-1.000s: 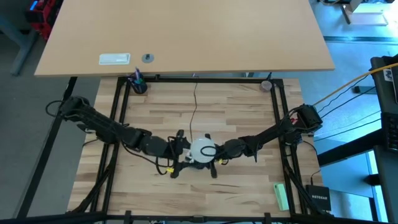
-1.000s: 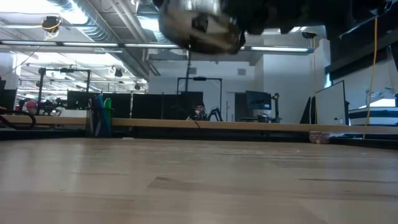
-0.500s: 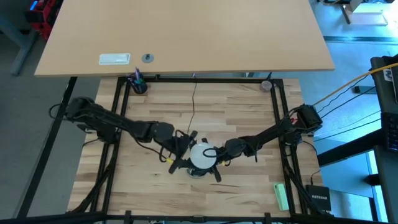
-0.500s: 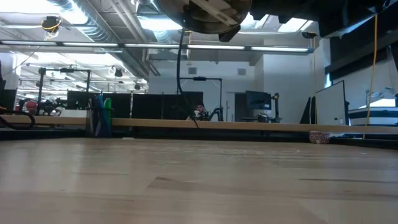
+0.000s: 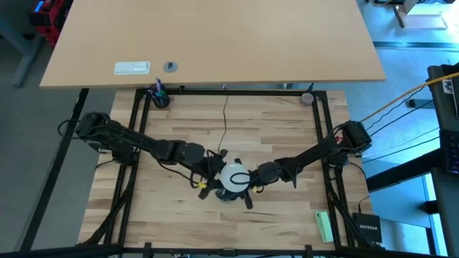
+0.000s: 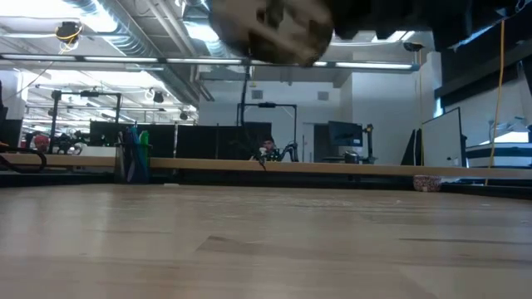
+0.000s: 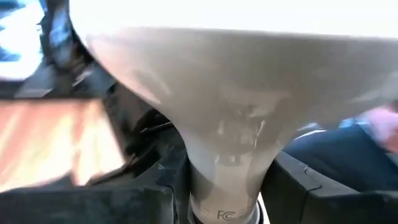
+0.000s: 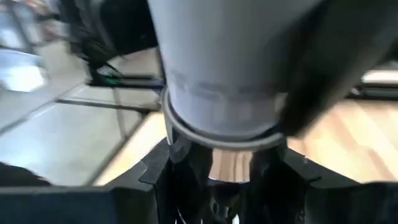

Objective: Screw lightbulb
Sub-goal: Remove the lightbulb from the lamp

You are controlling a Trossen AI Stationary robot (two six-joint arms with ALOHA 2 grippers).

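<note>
We can read "FC" printed low on the neck of the lightbulb [image 7: 227, 124] in the left wrist view, and "NETGEAR" on a small black box [image 5: 367, 228] off the table [image 5: 272, 129] at its 4 o'clock corner. A white label [image 5: 133, 68] lies on the far desk [image 5: 215, 36], but we cannot make out any writing on it.

From above, the lightbulb [image 5: 234, 177] sits just toward 6 o'clock of the table's centre, its white dome facing up, raised off the wood between the 2 arms. The left gripper [image 5: 216, 174] reaches in from 9 o'clock and is clamped tight on the bulb; in its wrist view the 2 dark fingers [image 7: 155, 186] press either side of the narrow neck. The right gripper [image 5: 252, 179] comes from 3 o'clock and meets the same cluster. Its wrist view shows its fingers [image 8: 168, 168] partly closed around the silvery socket [image 8: 227, 165] under the bulb's white collar, gripping it.

A thin black cord [image 5: 224, 118] runs from the socket toward 12 o'clock. In the low view the held parts appear as a blurred round shape [image 6: 270, 29] high above the tabletop. A green object [image 5: 324, 226] lies at the 5 o'clock edge.
</note>
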